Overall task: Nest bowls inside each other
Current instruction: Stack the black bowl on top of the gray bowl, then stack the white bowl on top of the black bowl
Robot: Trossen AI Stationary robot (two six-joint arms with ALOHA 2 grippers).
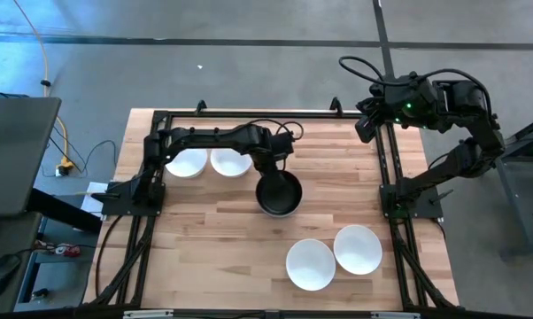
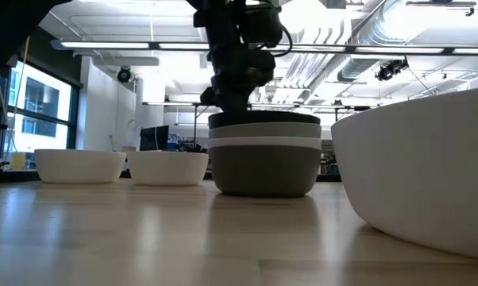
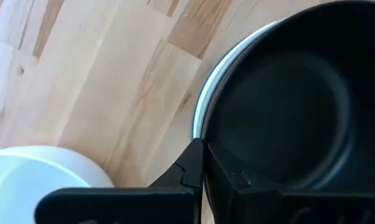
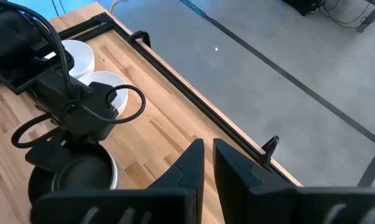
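Nearest the table's (image 1: 204,257) front edge, two white bowls are seen side by side and touching, toward five o'clock from the table's centre: one (image 1: 311,264) slightly nearer the front, the other (image 1: 357,249) just beside it at its two o'clock. In the low view one of them (image 2: 418,179) fills the right foreground.

At the table's centre a stack of nested bowls (image 1: 278,194) is found. In the low view a darker grey bowl (image 2: 264,171) is seen at the bottom, a white rim (image 2: 264,141) above it, a light grey band (image 2: 264,129) next, and a black bowl (image 2: 264,118) on top.

The left gripper (image 1: 273,174) is held over the stack's twelve o'clock rim; in its wrist view the fingers (image 3: 190,165) are clamped on the black bowl's (image 3: 287,106) rim, one outside and one inside.

Farther back, at ten o'clock from the stack, two more white bowls (image 1: 186,163) (image 1: 230,162) are set side by side, touching.

The right gripper (image 1: 366,124) is parked at the far right corner, above the table edge, with its jaws nearly together around nothing.
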